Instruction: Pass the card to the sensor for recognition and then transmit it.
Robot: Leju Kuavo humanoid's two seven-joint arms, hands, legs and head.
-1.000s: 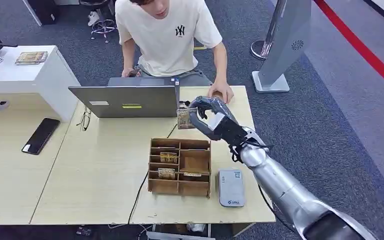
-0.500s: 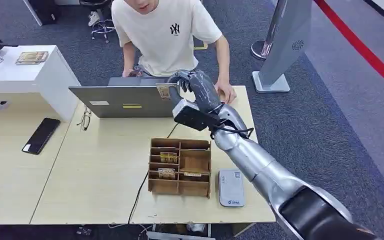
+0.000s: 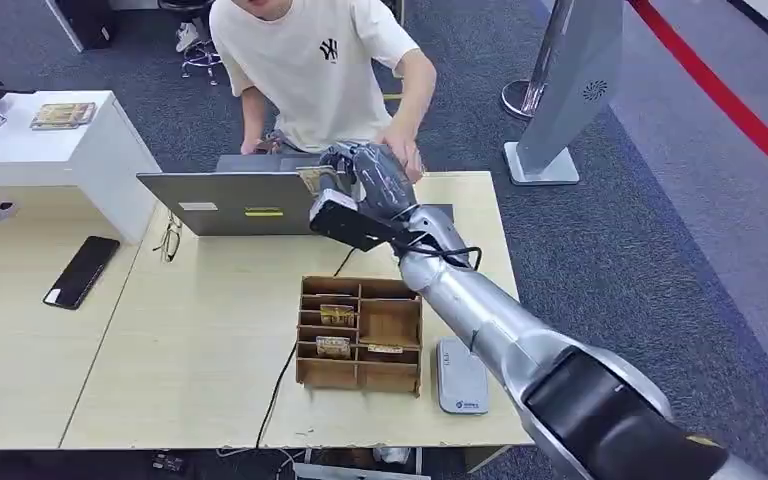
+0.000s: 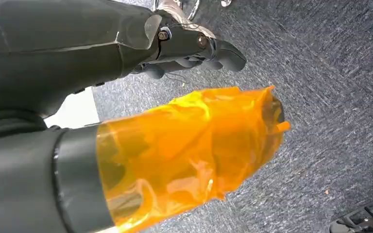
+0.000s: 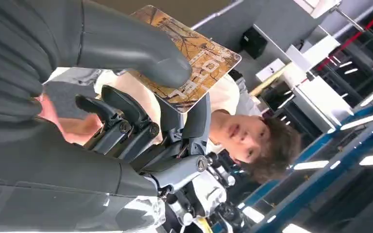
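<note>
My right hand [image 3: 368, 182] is raised over the back of the desk, just in front of the laptop lid's right end. It pinches a brown patterned card [image 3: 316, 180] between thumb and fingers, and the card [image 5: 195, 57] sticks out past the thumb in the right wrist view. A person's hand [image 3: 401, 158] is lifted off the desk right beside my hand. The grey card sensor [image 3: 459, 378] lies flat near the desk's front right, partly behind my forearm. My left hand [image 4: 194, 44] hangs over the carpet, fingers loosely bent, holding nothing.
A wooden compartment box [image 3: 361, 335] with a few cards stands left of the sensor. An open laptop [image 3: 248, 201] sits at the desk's back, with glasses [image 3: 168, 240] and a black phone [image 3: 82, 270] to its left. A person [image 3: 310, 70] sits behind the desk.
My right hand rose and moved left and back with the card, from above the box to in front of the laptop lid's right end. The person's hand lifted off the desk toward it.
</note>
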